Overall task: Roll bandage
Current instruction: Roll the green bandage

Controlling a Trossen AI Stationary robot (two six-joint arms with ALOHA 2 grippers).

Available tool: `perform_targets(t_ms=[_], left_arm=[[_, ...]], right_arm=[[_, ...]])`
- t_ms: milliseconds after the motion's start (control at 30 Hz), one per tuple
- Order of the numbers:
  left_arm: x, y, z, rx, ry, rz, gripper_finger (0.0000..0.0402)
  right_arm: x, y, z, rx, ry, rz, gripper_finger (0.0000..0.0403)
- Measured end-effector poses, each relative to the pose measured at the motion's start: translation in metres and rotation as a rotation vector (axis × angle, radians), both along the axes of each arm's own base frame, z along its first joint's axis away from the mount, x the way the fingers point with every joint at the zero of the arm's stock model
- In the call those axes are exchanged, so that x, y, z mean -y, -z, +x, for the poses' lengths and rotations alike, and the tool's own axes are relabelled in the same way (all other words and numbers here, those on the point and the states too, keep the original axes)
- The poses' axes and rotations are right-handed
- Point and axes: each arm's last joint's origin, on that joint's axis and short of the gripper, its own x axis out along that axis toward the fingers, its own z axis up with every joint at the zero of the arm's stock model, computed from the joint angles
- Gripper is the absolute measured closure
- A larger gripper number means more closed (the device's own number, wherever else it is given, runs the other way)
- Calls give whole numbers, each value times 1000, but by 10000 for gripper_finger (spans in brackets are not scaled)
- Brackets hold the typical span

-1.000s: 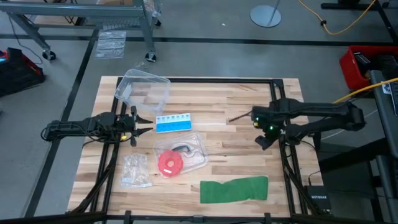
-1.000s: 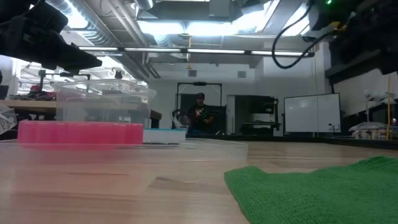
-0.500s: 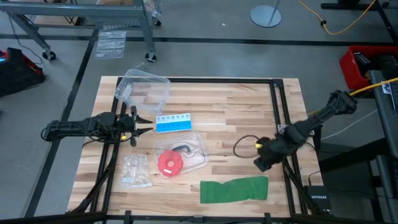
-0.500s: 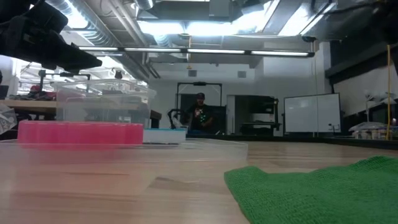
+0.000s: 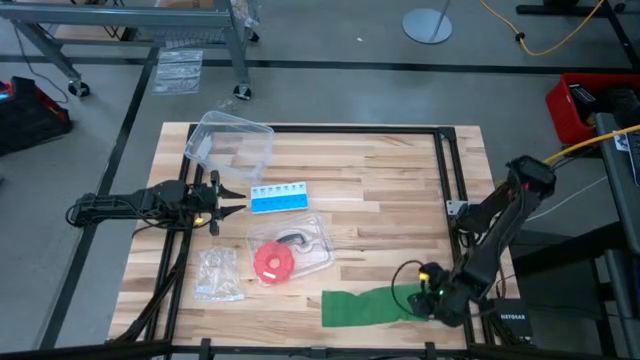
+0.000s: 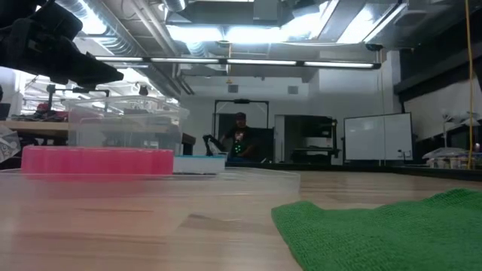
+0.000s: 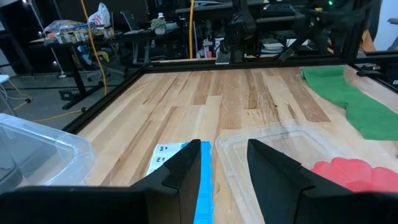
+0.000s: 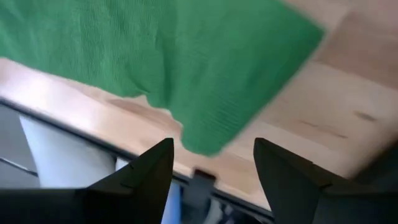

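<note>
The bandage (image 5: 372, 305) is a green cloth strip lying flat on the wooden table near its near edge; the low view shows it (image 6: 384, 226) close up. My right gripper (image 5: 432, 296) hangs open just above the strip's right end, fingers pointing down. In the right wrist view that end (image 8: 205, 74) and the table's near edge lie beyond the spread fingers (image 8: 214, 168). My left gripper (image 5: 228, 200) waits open at the table's left side, pointing level toward the right.
A blue-and-white pill box (image 5: 279, 197) lies beside the left gripper. A clear tub (image 5: 232, 140) sits at the far left. A red disc (image 5: 272, 262) rests in a clear tray, with a plastic bag (image 5: 218, 275) to its left. A person (image 6: 239, 139) stands far behind the table.
My right gripper has swung from the table's right middle toward the near edge and come down over the bandage's right end, rolling its wrist on the way. Its fingers have stayed open. The bandage has not moved.
</note>
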Motion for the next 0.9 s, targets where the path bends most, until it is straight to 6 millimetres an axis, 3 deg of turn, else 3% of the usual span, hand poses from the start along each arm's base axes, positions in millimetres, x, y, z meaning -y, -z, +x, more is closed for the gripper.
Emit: perform_targets(t_ms=[267,633,733,900], left_arm=[[0,0,0,-1,0,3,277],[0,0,0,-1,1,6,277],[0,0,0,-1,1,6,277],[0,0,0,-1,1,6,277]], right_arm=[[-20,37,7,-28,41,-46,175],[-15,40,7,-20,78,-122,178],[-15,41,6,-24,77,-127,200],[-14,40,6,-27,75,-129,270]])
